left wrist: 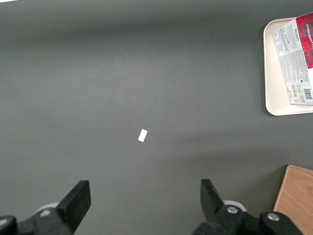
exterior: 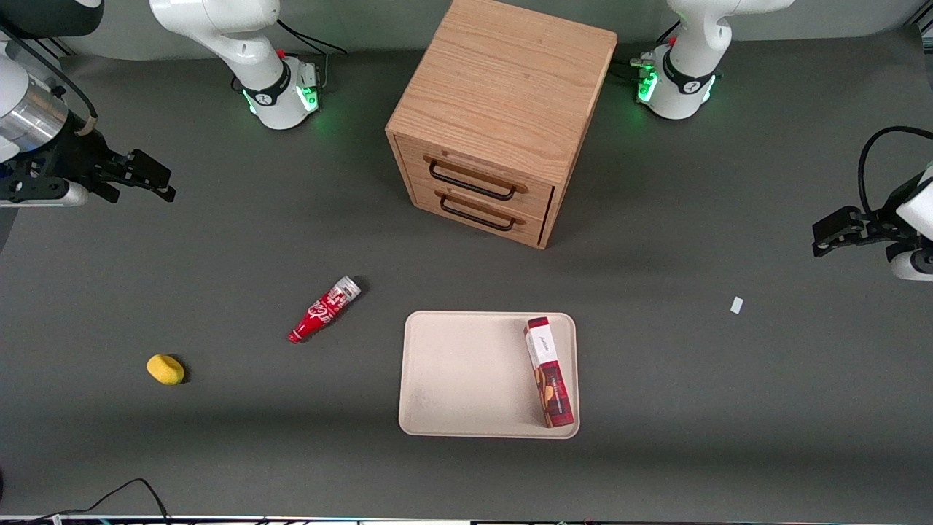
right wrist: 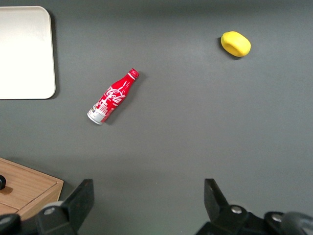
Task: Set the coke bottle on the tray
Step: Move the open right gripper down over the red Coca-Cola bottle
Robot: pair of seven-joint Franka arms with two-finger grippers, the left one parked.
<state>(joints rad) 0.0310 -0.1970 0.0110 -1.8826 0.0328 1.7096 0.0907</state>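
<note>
The coke bottle lies on its side on the dark table, beside the tray and toward the working arm's end, its silver base pointing toward the drawer cabinet. The cream tray lies flat, nearer the front camera than the cabinet. My gripper hangs open and empty above the table at the working arm's end, well apart from the bottle and farther from the front camera than it.
A red-and-white biscuit box lies in the tray along one edge. A wooden two-drawer cabinet stands mid-table. A yellow lump and a small white scrap lie on the table.
</note>
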